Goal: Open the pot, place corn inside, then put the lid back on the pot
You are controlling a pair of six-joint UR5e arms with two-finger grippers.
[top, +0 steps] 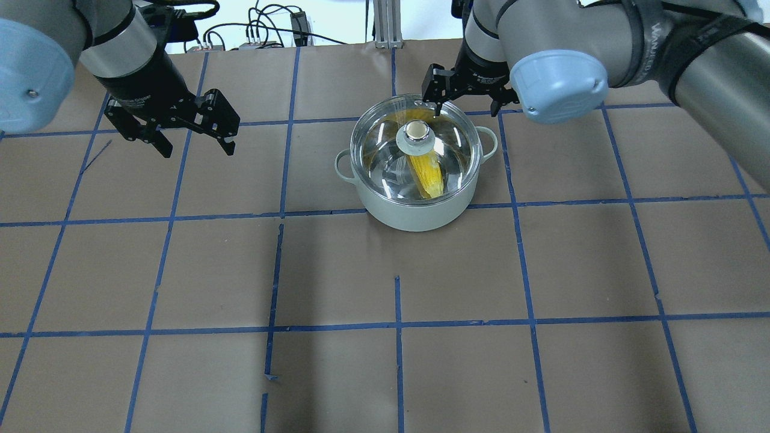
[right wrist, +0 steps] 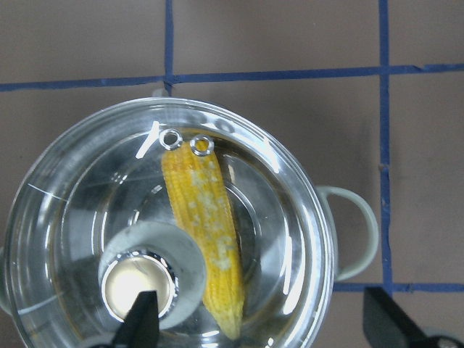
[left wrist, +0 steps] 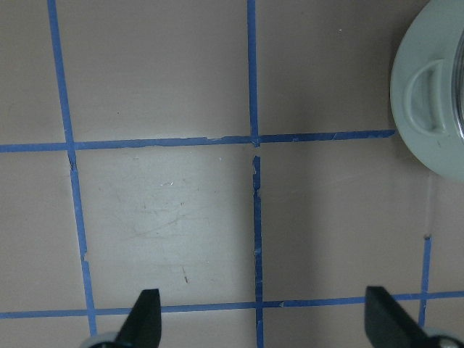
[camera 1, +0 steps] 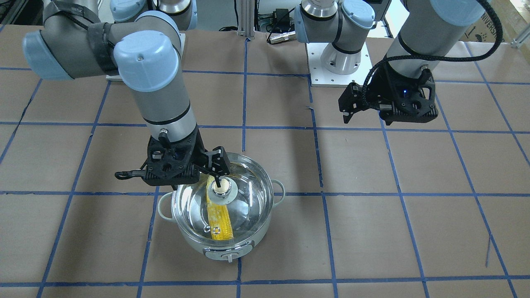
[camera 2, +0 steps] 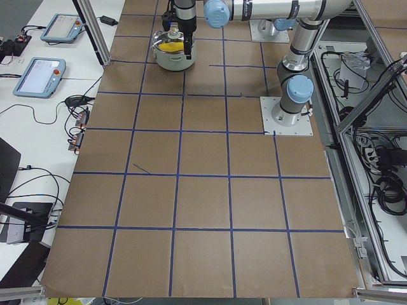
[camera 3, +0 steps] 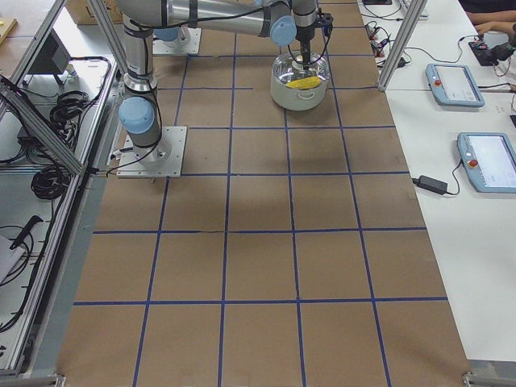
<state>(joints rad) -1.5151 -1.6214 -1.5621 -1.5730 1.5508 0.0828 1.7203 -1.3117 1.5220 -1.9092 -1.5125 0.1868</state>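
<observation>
The mint-green pot (top: 415, 213) stands on the table with the clear glass lid (top: 385, 138) seated on it. The yellow corn (top: 427, 174) lies inside, seen through the glass. My right gripper (top: 465, 110) is open just above the far side of the lid. One fingertip (camera 1: 217, 181) is at the lid's knob (camera 1: 220, 188), and the knob is not between the jaws. In the right wrist view the corn (right wrist: 206, 225) lies beside the knob (right wrist: 138, 286), under the lid (right wrist: 72, 203). My left gripper (top: 197, 149) is open and empty, well off to the pot's left.
The table is brown paper with a blue tape grid (top: 397, 325). The pot's side handle (left wrist: 428, 109) shows at the right edge of the left wrist view. The arm bases (camera 1: 335, 62) stand at the table's robot side. Tablets (camera 3: 455, 85) lie on a side bench.
</observation>
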